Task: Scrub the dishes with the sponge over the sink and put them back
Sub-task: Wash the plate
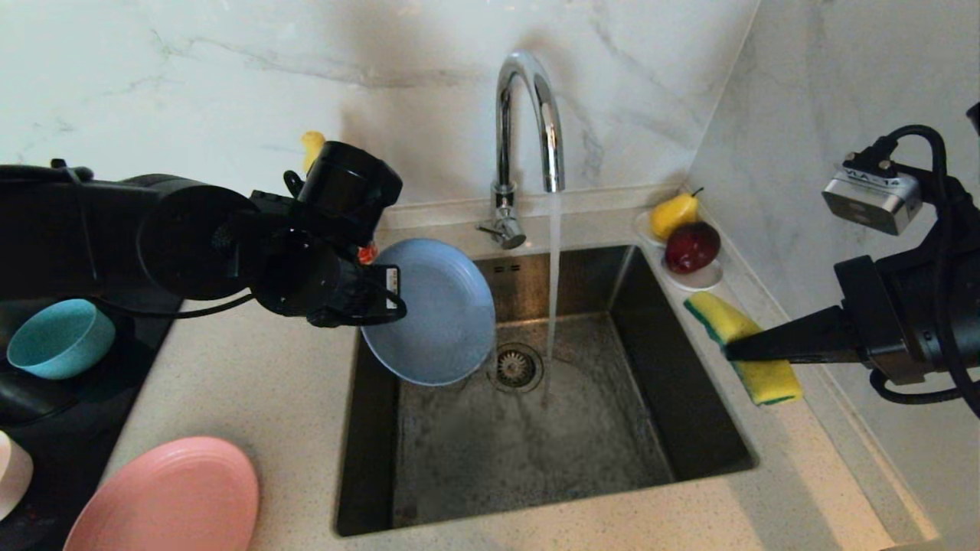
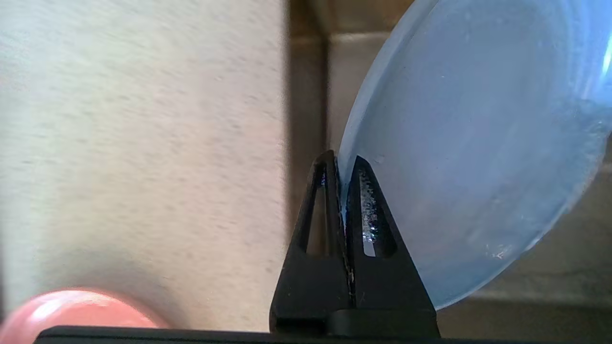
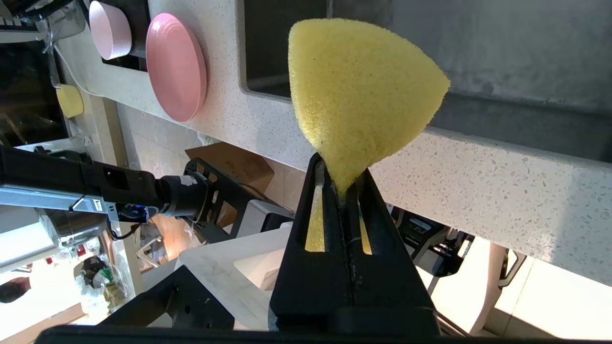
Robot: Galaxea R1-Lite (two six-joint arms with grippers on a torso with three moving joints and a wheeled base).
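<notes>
left gripper (image 2: 345,165): clenched on the rim of the blue plate (image 1: 432,310); seen in the centre left of the head view, at the left edge of the sink (image 1: 367,459).
blue plate: tilted on edge, hanging over the left part of the basin, near the drain (image 1: 517,367) but not under the water stream (image 1: 553,275).
right gripper (image 3: 342,184): clenched on the sponge (image 3: 358,91), pinching it so the foam bulges out past the fingertips; seen at the right of the head view, over the right rim of the sink.
sponge: yellow with a thin green layer, held well apart from the blue plate; no contact between the two.
tap (image 1: 528,122): running, upper centre of the head view; the basin floor is wet.
pink plate (image 1: 168,497): lying on the counter, lower left of the head view.
teal bowl (image 1: 57,337): on the dark surface at the far left.
small pink dish (image 1: 11,471): at the far left edge, partly cut off.
fruit dish (image 1: 689,237): at the back right corner of the sink, not part of the job.
progress: plate and sponge are both in hand, scrubbing of this plate not yet begun by the look of it.
remaining: likely scrub and return the blue plate; whether the other three dishes are already washed cannot be told.
</notes>
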